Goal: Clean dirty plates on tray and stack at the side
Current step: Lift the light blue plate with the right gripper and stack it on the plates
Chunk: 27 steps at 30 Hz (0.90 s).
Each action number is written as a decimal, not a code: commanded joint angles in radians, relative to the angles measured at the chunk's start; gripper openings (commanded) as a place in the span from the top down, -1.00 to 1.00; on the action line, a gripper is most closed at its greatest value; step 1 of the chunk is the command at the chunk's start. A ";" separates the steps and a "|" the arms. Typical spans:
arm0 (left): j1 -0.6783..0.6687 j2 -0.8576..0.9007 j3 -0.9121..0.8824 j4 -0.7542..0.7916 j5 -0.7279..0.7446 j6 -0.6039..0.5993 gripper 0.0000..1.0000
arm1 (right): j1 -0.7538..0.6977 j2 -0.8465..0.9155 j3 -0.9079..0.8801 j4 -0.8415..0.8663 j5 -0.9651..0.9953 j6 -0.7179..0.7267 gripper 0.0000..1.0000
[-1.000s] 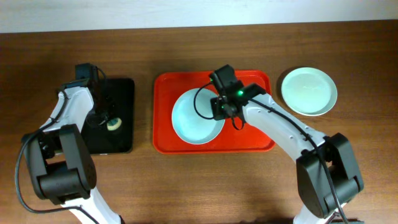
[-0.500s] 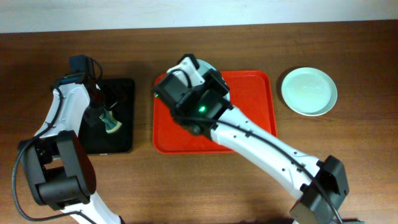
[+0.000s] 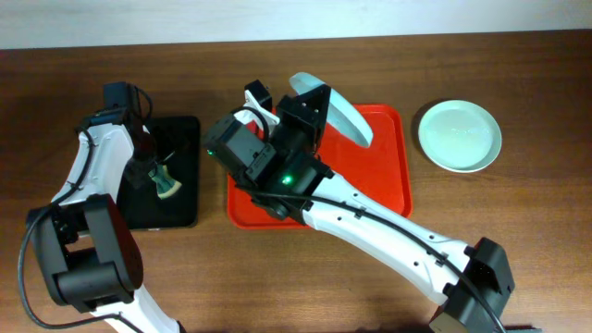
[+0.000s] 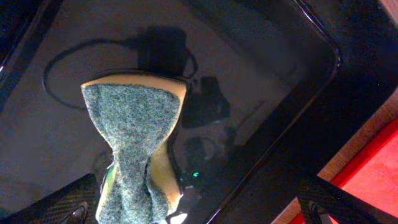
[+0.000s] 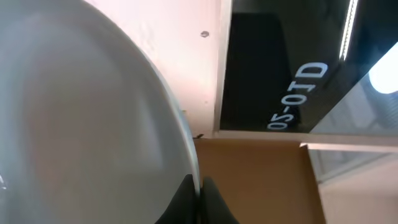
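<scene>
My right gripper [image 3: 316,104] is raised high over the red tray [image 3: 384,185], shut on the rim of a pale plate [image 3: 347,118] that hangs tilted on edge. In the right wrist view this plate [image 5: 81,124] fills the left side, its rim pinched at my right gripper [image 5: 199,186]. A second plate [image 3: 460,135] lies flat on the table right of the tray. No plate shows on the visible part of the tray, though my right arm covers its left part. My left gripper [image 3: 155,174] stands open over a green-and-yellow sponge [image 4: 134,143].
The sponge [image 3: 166,188] rests on a narrow black tray [image 3: 180,139] left of the red tray. In the left wrist view the black tray [image 4: 249,74] is glossy, and a corner of the red tray [image 4: 379,168] shows at right. My right arm crosses the red tray's lower left.
My left gripper has opened and let go of the sponge on the black tray. My right arm has lifted the plate off the red tray and tilted it on edge.
</scene>
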 commanded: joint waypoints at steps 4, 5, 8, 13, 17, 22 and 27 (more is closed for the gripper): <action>0.000 -0.023 0.018 -0.002 0.014 0.001 -0.98 | -0.043 -0.004 -0.036 -0.320 -0.528 0.315 0.92; 0.000 -0.023 0.018 -0.002 0.014 0.001 -0.98 | -0.060 0.000 -0.038 -0.330 -0.533 0.355 0.92; 0.000 -0.023 0.018 -0.002 0.014 0.001 -0.98 | -0.172 -0.013 -0.028 -0.321 -0.509 0.597 0.92; 0.000 -0.023 0.018 -0.002 0.014 0.001 -0.98 | -0.565 -0.044 -0.026 -0.370 -1.286 0.724 0.92; 0.000 -0.023 0.018 -0.002 0.014 0.001 -0.99 | -0.975 0.016 -0.027 -0.407 -1.853 0.724 0.92; 0.000 -0.023 0.018 -0.002 0.014 0.001 -0.98 | -1.332 0.109 -0.028 -0.414 -2.014 0.732 0.92; 0.000 -0.023 0.018 -0.002 0.014 0.001 -0.98 | -1.519 0.198 -0.028 -0.375 -2.010 0.732 0.92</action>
